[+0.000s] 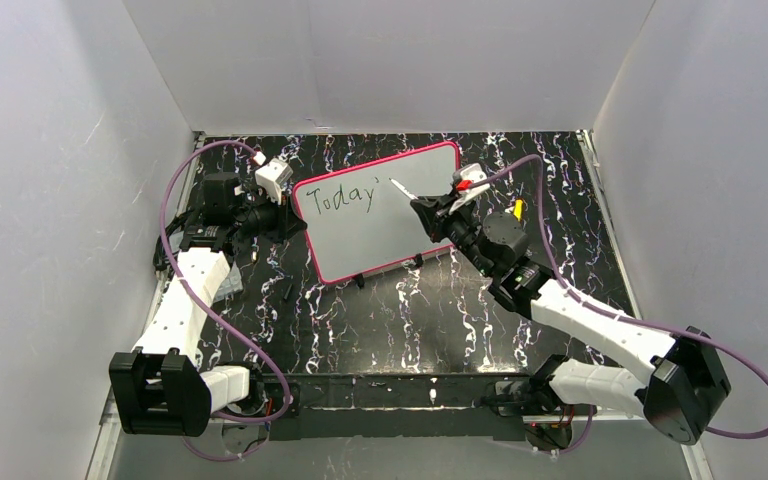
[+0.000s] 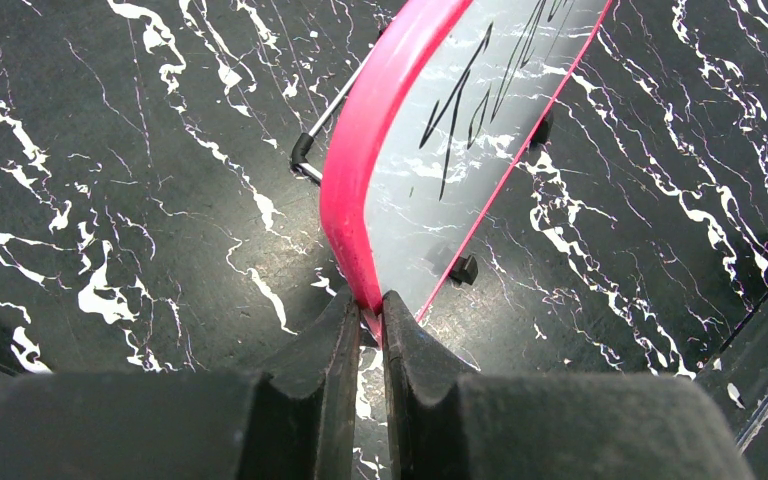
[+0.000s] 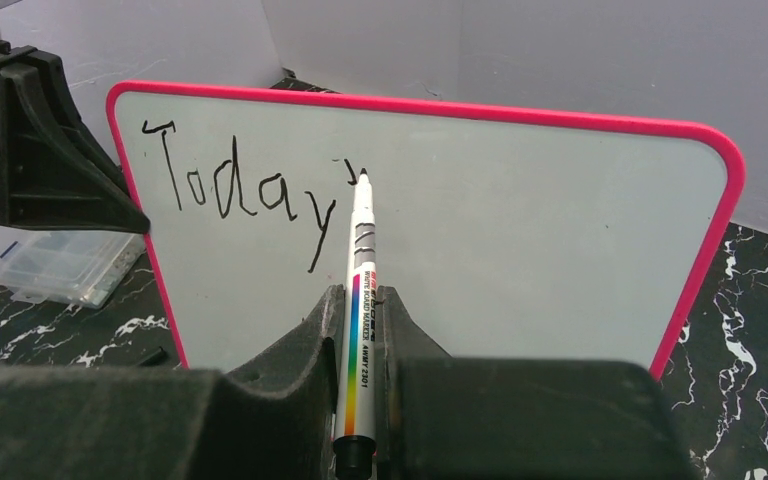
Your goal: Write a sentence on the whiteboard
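Note:
The whiteboard (image 1: 385,215), pink-framed, stands tilted on small black feet on the black marbled table; it also shows in the right wrist view (image 3: 520,230) and the left wrist view (image 2: 460,130). The sentence (image 1: 340,195) reads "Today'" in black (image 3: 245,190). My left gripper (image 2: 368,308) is shut on the whiteboard's left frame edge (image 1: 295,215). My right gripper (image 3: 360,300) is shut on a white marker (image 3: 362,290) with a rainbow stripe. The marker's tip (image 3: 363,176) is just off the board, right of the "y" (image 1: 393,182).
A clear plastic box (image 3: 65,265) lies on the table left of the board, behind the left arm. The board's wire stand (image 2: 325,125) props it from behind. White walls enclose the table on three sides.

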